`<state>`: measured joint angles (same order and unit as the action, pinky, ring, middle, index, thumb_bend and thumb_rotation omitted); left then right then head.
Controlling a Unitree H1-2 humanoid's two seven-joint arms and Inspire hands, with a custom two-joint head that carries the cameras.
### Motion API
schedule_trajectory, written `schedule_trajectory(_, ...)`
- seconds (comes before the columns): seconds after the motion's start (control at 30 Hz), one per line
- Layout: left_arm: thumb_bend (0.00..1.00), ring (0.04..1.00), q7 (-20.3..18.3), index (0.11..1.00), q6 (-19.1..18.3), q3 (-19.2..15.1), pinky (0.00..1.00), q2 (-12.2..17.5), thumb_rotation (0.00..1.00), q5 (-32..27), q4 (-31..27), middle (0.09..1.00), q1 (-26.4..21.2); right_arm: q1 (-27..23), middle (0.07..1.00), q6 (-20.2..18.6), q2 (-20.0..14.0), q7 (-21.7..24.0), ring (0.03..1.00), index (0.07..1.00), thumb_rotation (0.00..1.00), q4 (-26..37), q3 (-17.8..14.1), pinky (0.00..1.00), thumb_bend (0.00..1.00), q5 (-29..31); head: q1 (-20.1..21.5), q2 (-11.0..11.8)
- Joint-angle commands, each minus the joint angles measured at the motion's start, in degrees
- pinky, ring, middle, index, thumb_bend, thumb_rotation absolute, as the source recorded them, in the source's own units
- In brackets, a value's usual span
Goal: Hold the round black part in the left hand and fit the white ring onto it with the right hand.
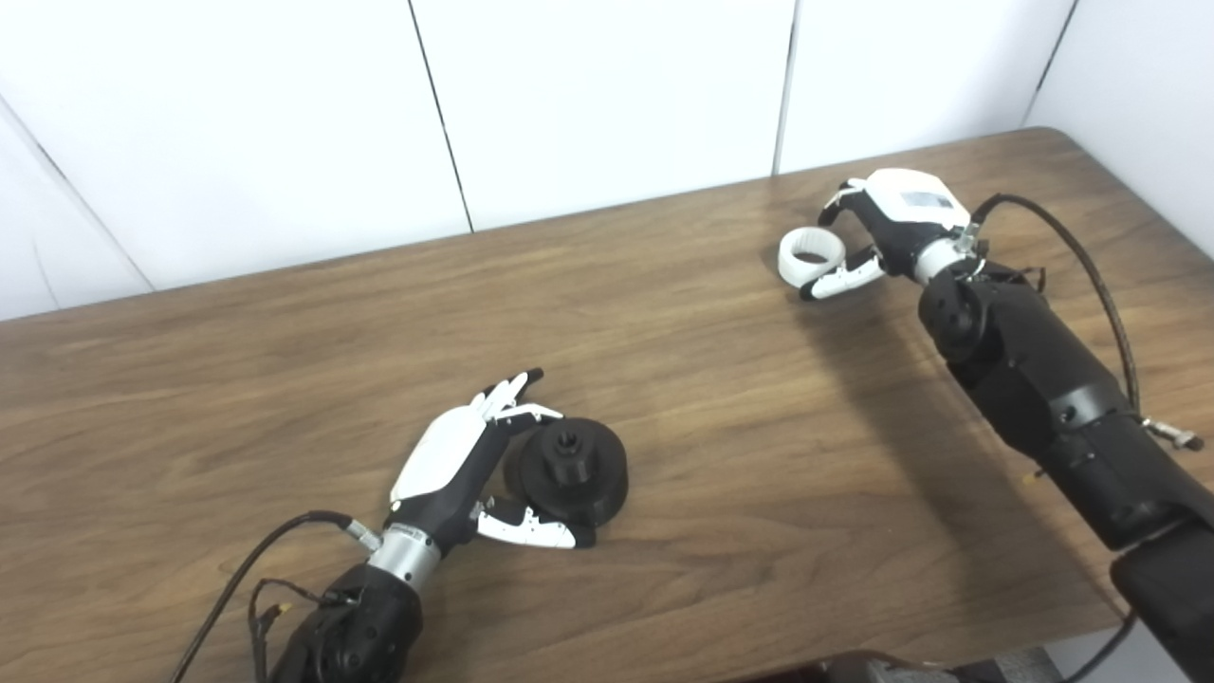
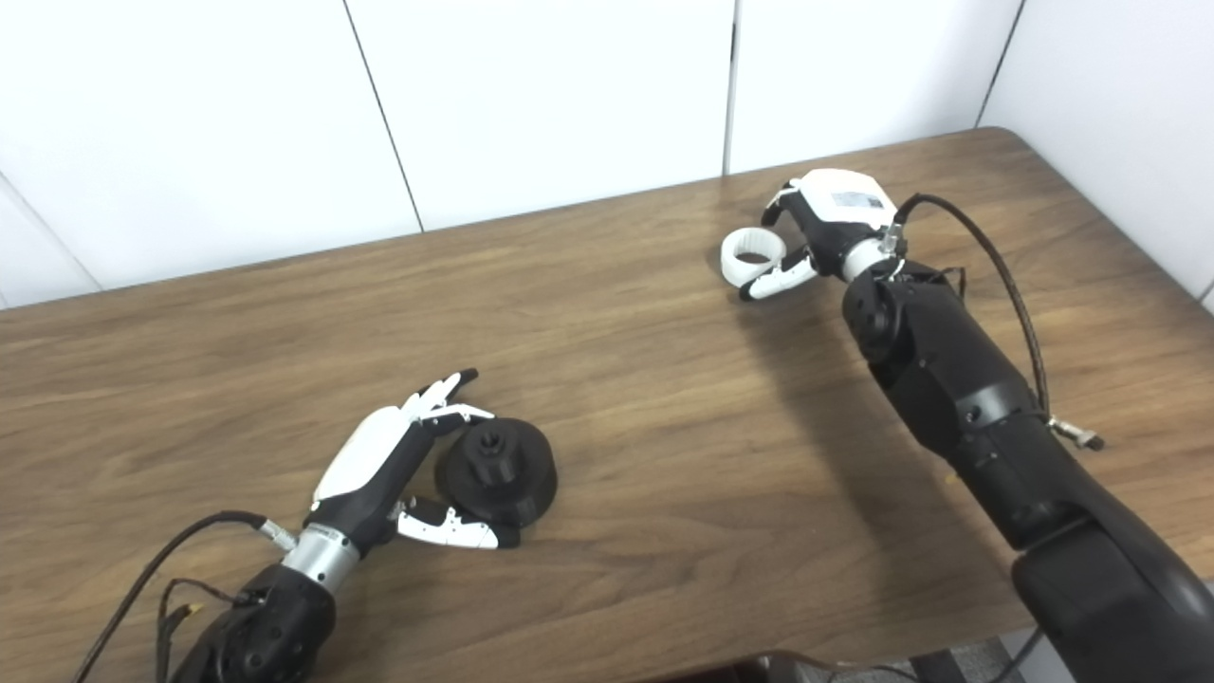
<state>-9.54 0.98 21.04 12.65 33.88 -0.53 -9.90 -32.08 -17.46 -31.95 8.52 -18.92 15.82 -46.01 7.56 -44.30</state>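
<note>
- Black round part point(image 1: 569, 471) lies on the wooden table point(image 1: 721, 493), its raised toothed hub facing up, just in front of the left hand's palm.
- Left hand point(image 1: 455, 465) rests on the table with its fingers point(image 1: 507, 391) spread wide past the far side of the part and its thumb point(image 1: 526, 527) stretched along the near side; thumb and one fingertip look to be touching the part, but the hand is not closed on it and the part sits flat on the wood.
- White ring point(image 1: 812, 253) lies well away across the table, right at the fingertips of the right hand point(image 1: 882, 232).
- Right hand curls loosely around the ring, thumb point(image 1: 844, 277) under its near edge, fingers arching over the far edge; whether it grips the ring cannot be told.
</note>
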Motion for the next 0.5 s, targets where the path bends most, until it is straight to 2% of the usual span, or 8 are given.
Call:
schedule_trajectory(0.0,0.99,1.0,0.1,0.652,0.5,0.0,1.0,0.2,0.36,0.8,-1.0,1.0,-0.9,-2.9,0.926,-0.4,-0.3,-0.9,0.883,0.744,0.44,1.5,-0.3,0.84,0.88,-0.7,0.0,-0.1)
schedule_trajectory(0.2,0.99,1.0,0.2,0.65,0.5,-0.1,1.0,0.1,0.36,0.6,-1.0,1.0,-0.8,-3.1,0.913,0.3,0.4,-2.0,0.866,0.706,0.39,1.1,-0.2,0.83,0.86,-1.2,0.1,-0.1)
schedule_trajectory(0.47,0.99,1.0,0.1,0.647,0.3,-0.1,1.0,0.1,0.37,0.7,-1.2,1.0,-1.0,-2.6,0.887,1.8,1.0,-5.2,0.854,0.614,0.23,0.5,-0.7,0.84,0.77,-0.9,-0.1,-0.2)
